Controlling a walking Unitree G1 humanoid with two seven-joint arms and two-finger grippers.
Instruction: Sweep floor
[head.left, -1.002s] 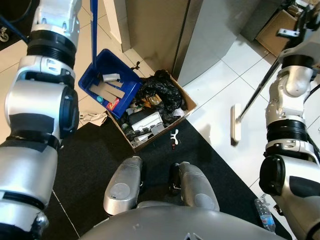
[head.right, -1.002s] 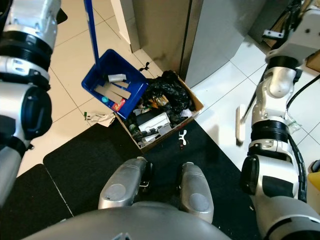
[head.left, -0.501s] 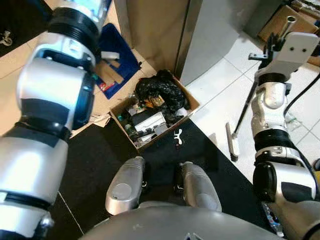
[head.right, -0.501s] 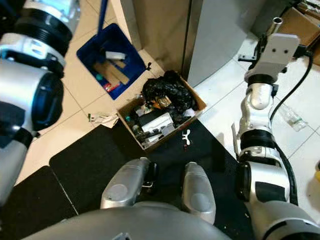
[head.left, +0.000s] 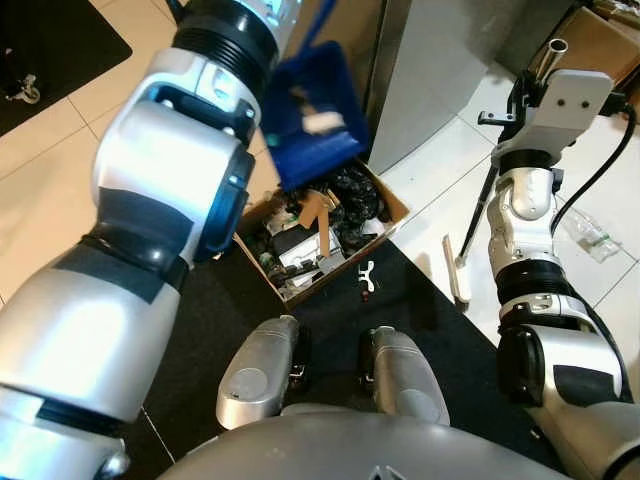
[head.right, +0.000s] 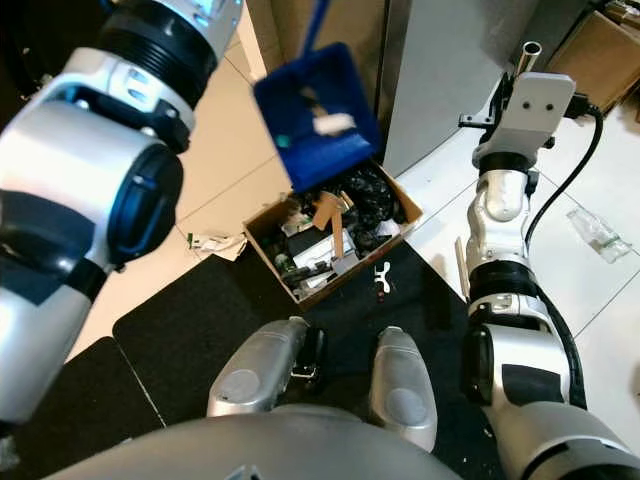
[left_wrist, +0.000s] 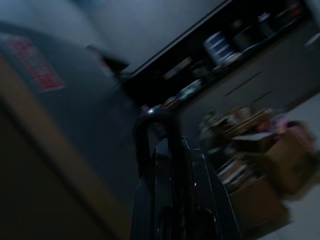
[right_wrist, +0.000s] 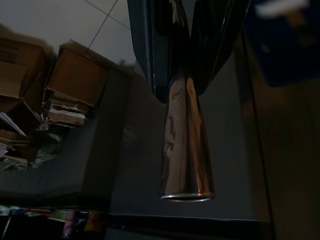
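Note:
A blue dustpan hangs tilted over the open cardboard box, which is packed with black bags and rubbish. Scraps are sliding out of the pan toward the box. My left arm fills the left side, and my left gripper is shut on the dustpan's dark handle loop. On the right, my right gripper is shut on the broom's chrome pole. The pole slants down to the white broom head, which rests on the white tiles at the mat's edge.
A black mat lies under my feet, with a small white clip on it. Crumpled paper lies left of the box. A grey cabinet stands behind. A plastic bottle and cardboard boxes sit at right.
The dustpan has risen from the floor left of the box to above it and tipped, spilling scraps. The broom head has shifted slightly toward the mat.

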